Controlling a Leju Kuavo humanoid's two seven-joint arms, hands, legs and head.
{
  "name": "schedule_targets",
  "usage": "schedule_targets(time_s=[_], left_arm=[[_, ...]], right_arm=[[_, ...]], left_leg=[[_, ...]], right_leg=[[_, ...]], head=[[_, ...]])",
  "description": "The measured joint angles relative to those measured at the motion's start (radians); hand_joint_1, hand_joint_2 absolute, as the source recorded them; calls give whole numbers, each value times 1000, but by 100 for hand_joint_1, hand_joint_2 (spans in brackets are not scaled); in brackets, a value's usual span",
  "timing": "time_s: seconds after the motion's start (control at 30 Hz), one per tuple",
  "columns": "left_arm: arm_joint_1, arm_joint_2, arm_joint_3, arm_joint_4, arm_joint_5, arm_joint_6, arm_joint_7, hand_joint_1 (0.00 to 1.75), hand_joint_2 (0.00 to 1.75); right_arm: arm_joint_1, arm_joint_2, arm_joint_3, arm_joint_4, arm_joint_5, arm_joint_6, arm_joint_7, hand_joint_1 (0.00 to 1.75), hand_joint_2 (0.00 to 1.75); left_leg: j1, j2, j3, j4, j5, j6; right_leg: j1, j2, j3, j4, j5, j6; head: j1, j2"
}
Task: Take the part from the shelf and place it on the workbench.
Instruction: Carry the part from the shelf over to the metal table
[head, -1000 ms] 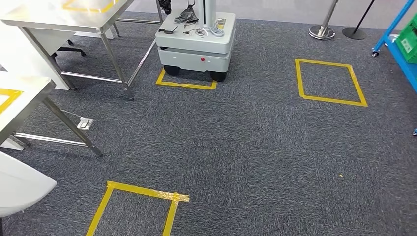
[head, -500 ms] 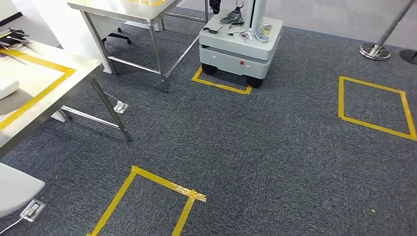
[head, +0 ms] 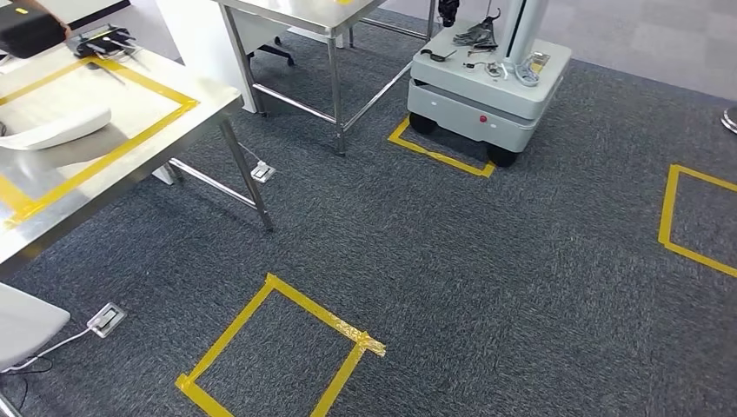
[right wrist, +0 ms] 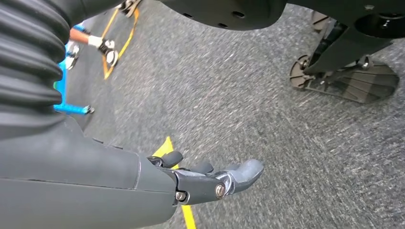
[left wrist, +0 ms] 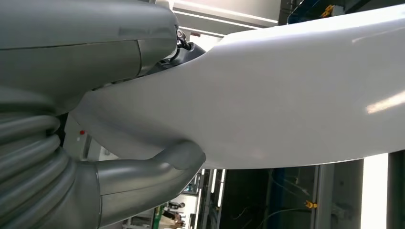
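Note:
My left hand [left wrist: 90,57] holds a large, smooth white part [left wrist: 286,95], with the grey thumb [left wrist: 162,164] pressed against its face. In the head view an end of this white part [head: 26,326] shows at the lower left edge. The steel workbench [head: 187,109] stands at the left with a yellow tape rectangle on its top. Another white part [head: 56,130] lies inside that rectangle. My right hand [right wrist: 210,176] hangs over the carpet, fingers loosely spread and holding nothing.
A grey wheeled base [head: 487,87] carrying tools stands ahead on a yellow tape mark. A second steel table [head: 295,17] is behind the workbench. Yellow tape squares [head: 278,347] mark the carpet, and a floor socket [head: 104,319] with a cable lies near the workbench leg.
The camera has turned left, so the whole scene has slid right. The workbench top and the white part lying on it have come into view. The held part stays at the lower left.

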Motion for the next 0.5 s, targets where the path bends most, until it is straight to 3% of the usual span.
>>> schedule_targets(time_s=[0.07,0.13,0.2,0.27,0.3,0.33,0.37,0.43,0.5], left_arm=[[-2,7,-5,0,0,10,-9,175,175],[-5,15,-7,-2,2,19,-18,175,175],[-10,19,-11,-4,6,29,-22,175,175],[-13,20,-16,-4,7,41,-23,175,175],[-14,20,-20,-4,4,47,-25,175,175],[-16,20,-23,-4,0,54,-28,175,175],[-19,19,-27,-5,-5,60,-32,175,175],[-25,19,-33,-7,-10,72,-44,175,175],[-29,20,-35,-12,-9,80,-55,175,175]], right_arm=[[-2,-1,0,0,1,4,4,0,175],[-4,-3,-1,0,-6,5,-1,0,175],[-3,-4,-4,0,-13,5,-4,0,175],[0,-5,-8,0,-15,4,-2,0,175],[1,-5,-9,0,-15,4,0,0,175],[2,-5,-9,0,-13,4,2,0,175],[2,-5,-9,0,-12,4,2,0,175],[1,-5,-10,0,-14,3,-4,0,175],[0,-5,-13,0,-20,2,-12,0,175]], left_leg=[[1,-26,-2,-2,4,11],[7,-49,2,-9,10,22],[12,-71,4,-13,15,30],[12,-97,2,-11,16,32],[12,-113,1,-10,16,32],[13,-128,1,-8,16,32],[13,-143,1,-5,15,30],[14,-171,-2,1,12,23],[14,-195,-9,4,12,10]], right_leg=[[1,-15,6,-3,-3,12],[-2,20,2,22,-25,25],[-6,86,-43,124,-80,33],[-7,112,-108,249,-127,35],[-7,116,-125,276,-125,35],[-8,118,-125,264,-103,35],[-9,124,-107,214,-66,33],[-12,165,-52,80,0,30],[-13,193,-26,12,20,27]], head=[[0,0],[1,0],[3,0],[3,0],[3,0],[4,0],[4,0],[3,0],[3,0]])
